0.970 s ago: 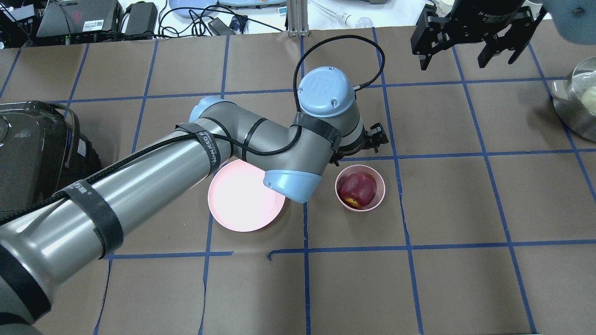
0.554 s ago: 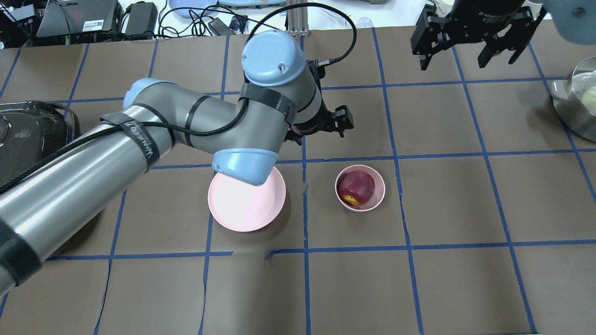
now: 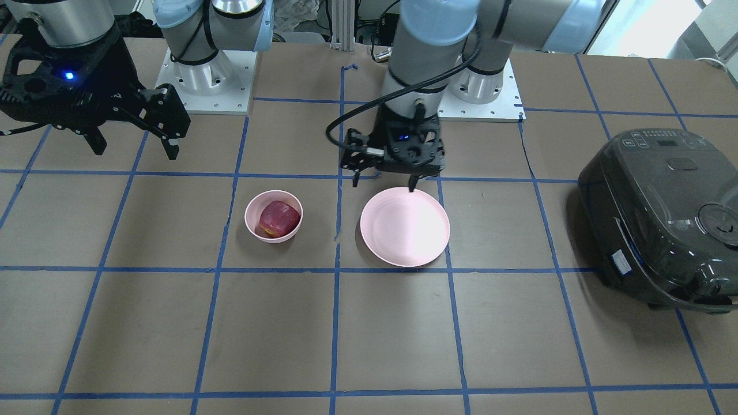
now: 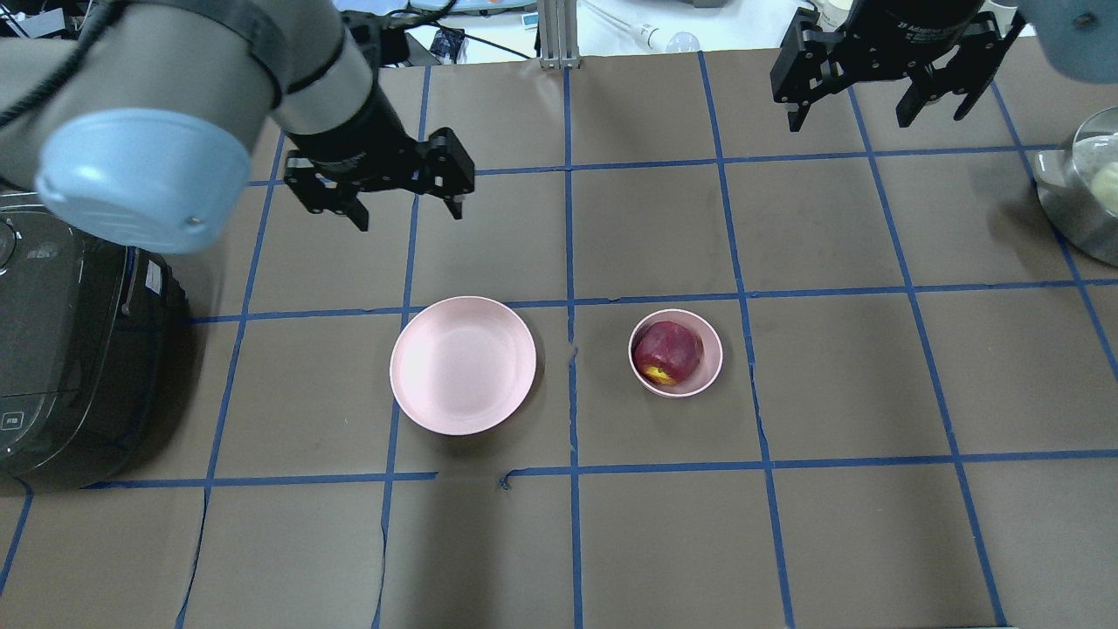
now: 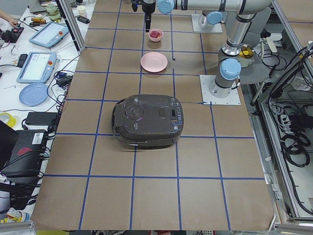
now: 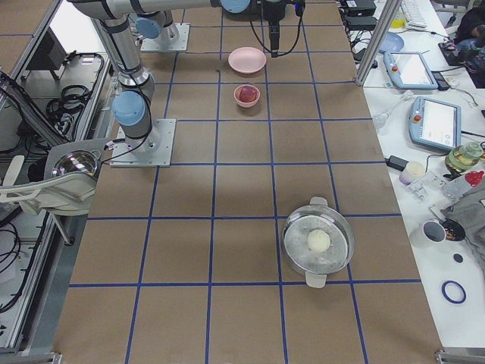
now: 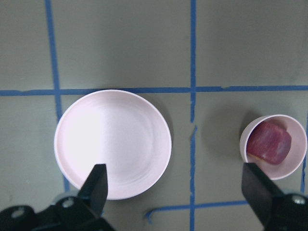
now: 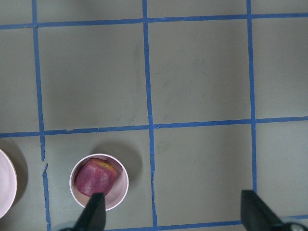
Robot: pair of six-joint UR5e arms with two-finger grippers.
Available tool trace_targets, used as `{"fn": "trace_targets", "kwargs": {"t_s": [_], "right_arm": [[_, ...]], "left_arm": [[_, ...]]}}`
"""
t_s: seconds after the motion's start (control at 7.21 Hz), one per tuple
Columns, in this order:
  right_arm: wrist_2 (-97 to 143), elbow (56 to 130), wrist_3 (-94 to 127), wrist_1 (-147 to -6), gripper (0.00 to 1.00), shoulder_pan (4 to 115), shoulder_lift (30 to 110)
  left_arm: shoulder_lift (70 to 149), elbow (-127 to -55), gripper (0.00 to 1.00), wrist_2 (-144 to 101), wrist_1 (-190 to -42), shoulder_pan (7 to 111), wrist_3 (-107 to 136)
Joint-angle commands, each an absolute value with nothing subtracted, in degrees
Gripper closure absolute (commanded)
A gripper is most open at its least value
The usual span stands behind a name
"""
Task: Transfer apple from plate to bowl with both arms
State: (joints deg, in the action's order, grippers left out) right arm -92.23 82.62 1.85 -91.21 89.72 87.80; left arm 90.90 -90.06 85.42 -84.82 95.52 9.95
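The apple [image 4: 668,352] is noted seated in the bowl [image 4: 715,367], beside the bare plate [image 4: 463,376] near the tabletop's middle, lying between the raised left gripper [image 4: 409,217] and right gripper [image 3: 135,153], whose fingers are held spread and empty, neither clearly nearer.

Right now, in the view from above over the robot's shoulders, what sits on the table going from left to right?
black rice cooker → pink plate → pink bowl holding the apple → steel pot
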Motion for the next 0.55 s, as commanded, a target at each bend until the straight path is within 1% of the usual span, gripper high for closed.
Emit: {"fn": "trace_targets", "kwargs": {"t_s": [0.0, 0.42], "right_arm": [[-92.29, 82.62, 1.85, -91.23, 0.0, 89.74, 87.8], [-92.29, 82.62, 1.85, -91.23, 0.0, 89.74, 87.8]], "left_arm": [[88.68, -86.32, 0.0, 86.13, -91.13, 87.56, 7.31], [88.24, -86.75, 0.0, 91.2, -91.67, 87.98, 6.94]]}}
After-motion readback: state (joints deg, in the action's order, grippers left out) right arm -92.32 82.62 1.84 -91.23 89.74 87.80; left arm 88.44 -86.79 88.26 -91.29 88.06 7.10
